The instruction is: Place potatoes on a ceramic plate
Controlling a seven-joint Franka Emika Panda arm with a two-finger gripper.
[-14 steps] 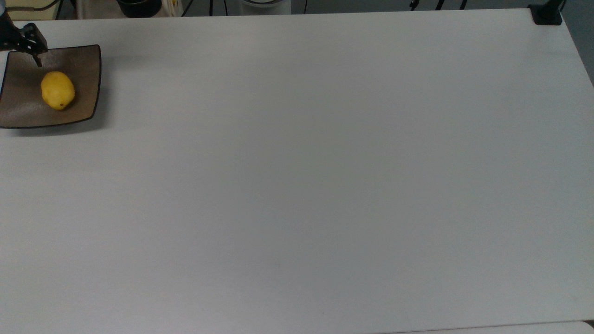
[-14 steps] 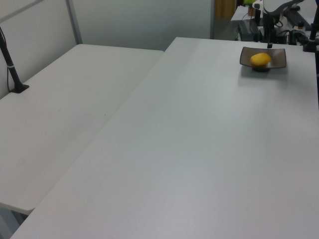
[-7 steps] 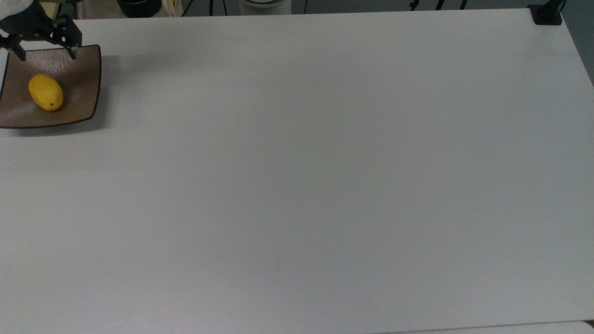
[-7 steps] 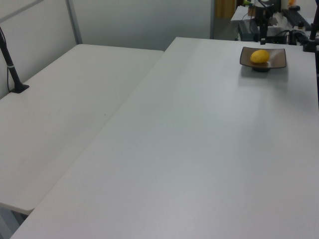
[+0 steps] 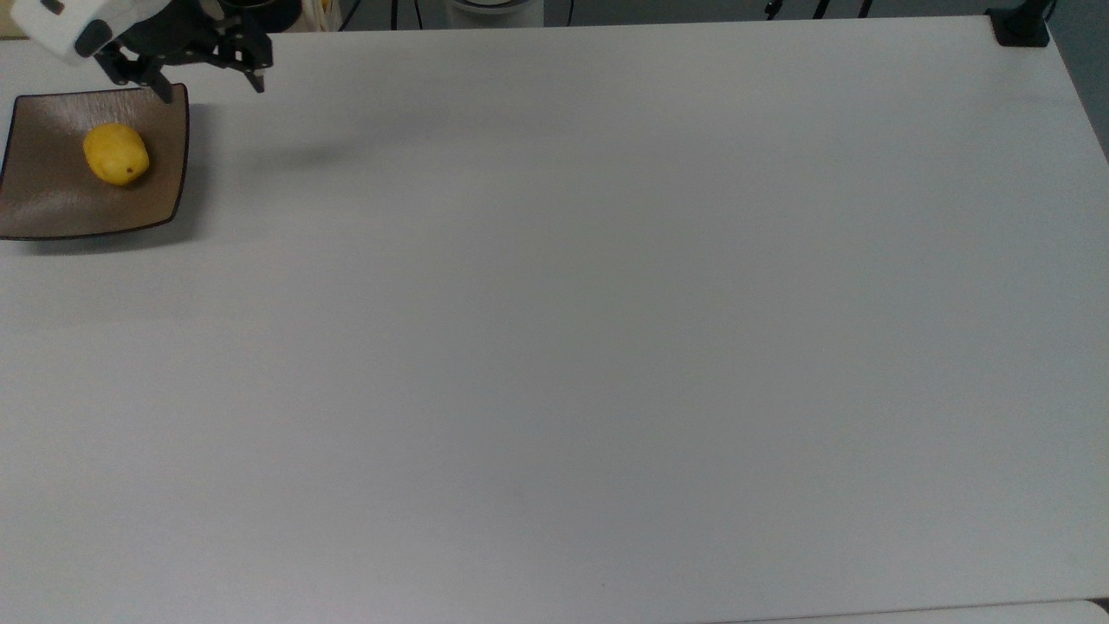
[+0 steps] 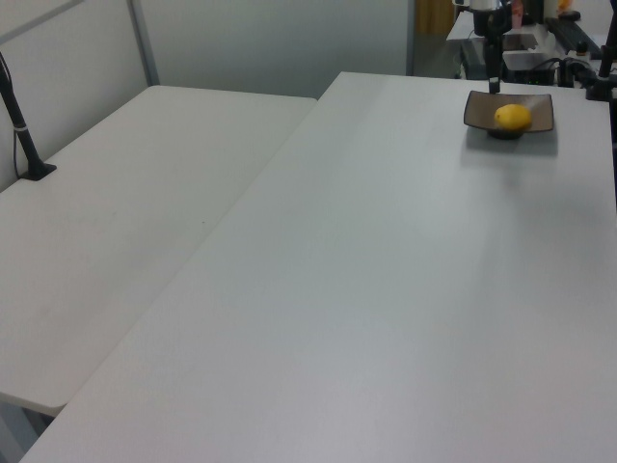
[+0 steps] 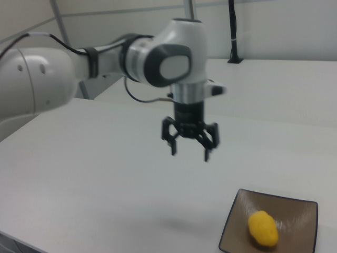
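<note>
In the top view, the brown ceramic plate [image 5: 52,212] sits at the far left of the white table [image 5: 606,347]; it is square, with a thin dark rim and corners that turn up a little; the yellow potato [image 5: 116,154] lies on it, a bit toward the top view's upper right part of the plate; the potato has a tiny dark spot on it; just to the right of the plate's upper right corner hangs the gripper [image 5: 208,84], with its two black fingers spread wide apart and nothing between them; one finger tip is over the plate's corner and the other is over the bare table; a soft shadow lies on the table to the right of the plate.

In the left view, a second white table [image 6: 125,212] stands at the left; a black post [image 6: 21,125] stands on it; the plate [image 6: 540,108] is far off at the upper right with the potato [image 6: 513,117] on it.

In the right view, the white arm [image 7: 105,63] reaches in from the left; the gripper [image 7: 189,154] hangs in the air above the table [image 7: 95,174], fingers apart and empty; the plate [image 7: 237,221] is at the lower right with the potato [image 7: 263,229] lying in it, well below the gripper and not touching it.
</note>
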